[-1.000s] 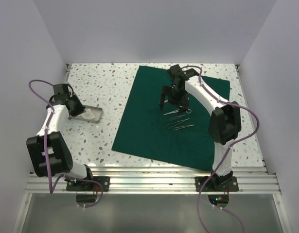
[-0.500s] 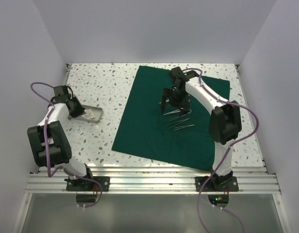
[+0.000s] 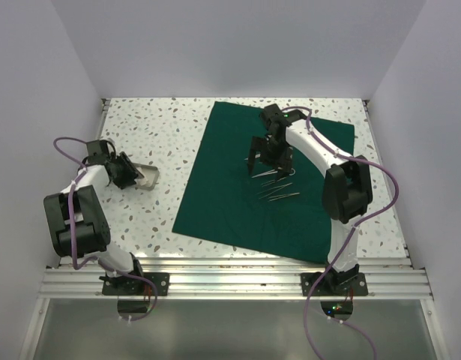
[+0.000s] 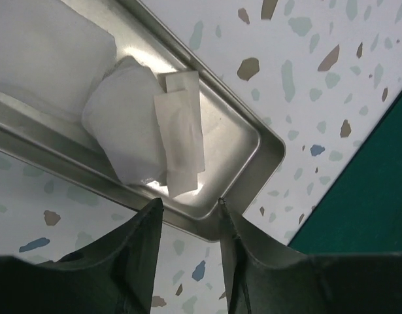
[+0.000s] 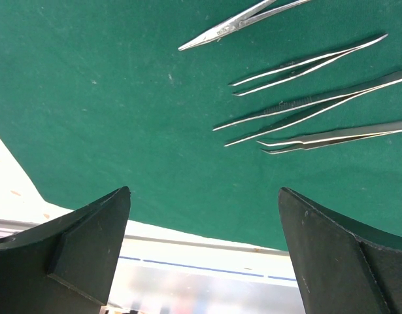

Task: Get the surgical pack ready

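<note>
Item: small shiny metal tray [image 4: 271, 139], white gauze pieces [image 4: 132, 127] inside, on my speckled counter [image 3: 155, 127]; left claw [image 4: 186, 209] narrowly parted at its rim. Item: dark green cloth drape [image 5: 109, 98] bearing steel forceps [image 5: 305, 108]; right claw [image 5: 204, 196] spread wide above.

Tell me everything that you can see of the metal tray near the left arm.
The metal tray is a shallow, shiny rectangle that looks like steel, with a raised rim and rounded corners. It lies flat on the speckled table, beside the green drape but apart from it. Inside lie white gauze pieces, folded and partly overlapping. The left hand is at the tray's near rim with its fingers apart; whether they touch the metal cannot be told.
</note>
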